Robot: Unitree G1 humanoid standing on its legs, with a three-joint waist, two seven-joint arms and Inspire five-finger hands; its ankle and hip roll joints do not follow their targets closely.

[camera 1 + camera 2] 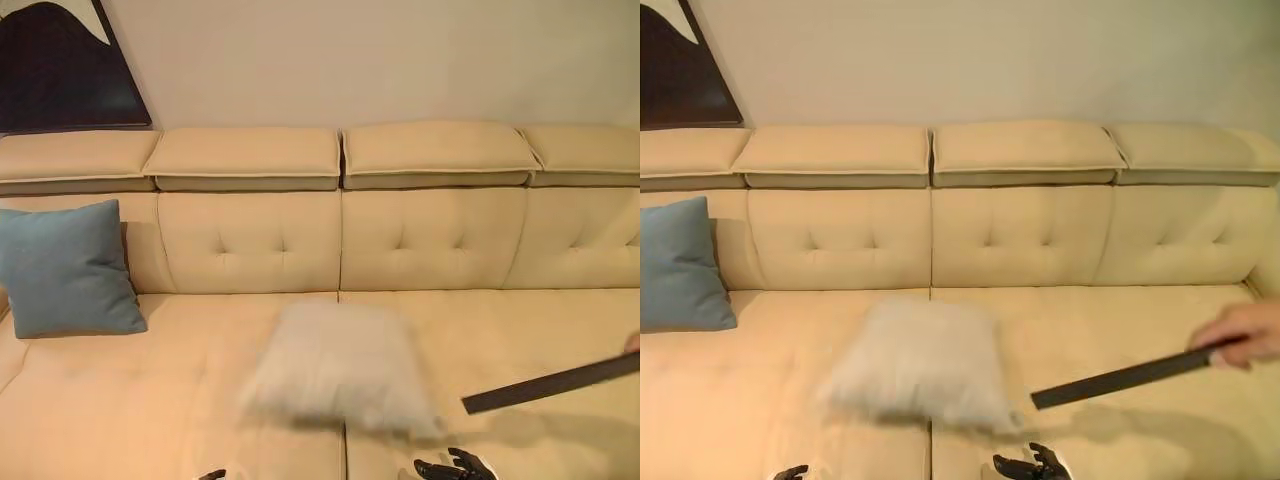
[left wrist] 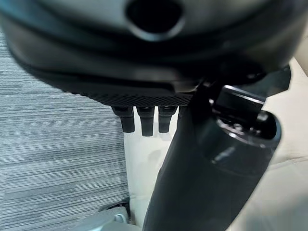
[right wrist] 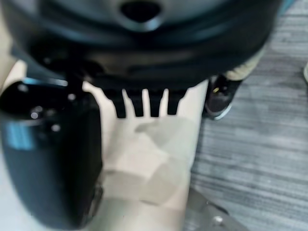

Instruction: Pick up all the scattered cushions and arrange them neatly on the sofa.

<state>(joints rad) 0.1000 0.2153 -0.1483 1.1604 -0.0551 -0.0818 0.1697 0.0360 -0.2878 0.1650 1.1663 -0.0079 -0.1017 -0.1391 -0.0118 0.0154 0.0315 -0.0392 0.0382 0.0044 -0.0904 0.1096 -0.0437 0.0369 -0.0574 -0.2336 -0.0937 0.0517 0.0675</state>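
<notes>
White cushion (image 1: 335, 365): soft and fuzzy, on the sofa seat, just past both hands and about midway between them. Its edges are smeared, so I cannot tell if it lies flat or is just off the seat.
Blue cushion (image 1: 68, 268): stands leaning on the sofa back, far off to the left hand's side, well apart from the white cushion. In the right eye view its left part is cut off.
Sofa (image 1: 440, 240): cream, with button dimples in the back and flat pads on top. Both ends run out of the picture.
Left hand (image 2: 142, 120): fingers hang down in a straight row, not curled, holding nothing. In the left eye view only a dark tip (image 1: 212, 475) peeks in at the bottom edge.
Right hand (image 3: 144, 103): fingers point straight down in a row, loose, holding nothing. Its tips show at the bottom edge of the head views (image 1: 1030, 465), near the low corner of the white cushion but not touching it.
Dark stick (image 1: 1130, 378): long, thin and flat, slanting over the seat on the right hand's side. Its tip is near the white cushion's corner; I cannot tell if they touch.
Person's hand (image 1: 1245, 335): holds the far end of the stick, partly cut off at the edge.
Dark picture (image 1: 65, 65): on the wall above the sofa, mostly cut off.
Shoe (image 3: 219, 98): a person's dark shoe on the grey floor (image 3: 260, 144), partly hidden behind the right hand.
Writing: none that can be read.
</notes>
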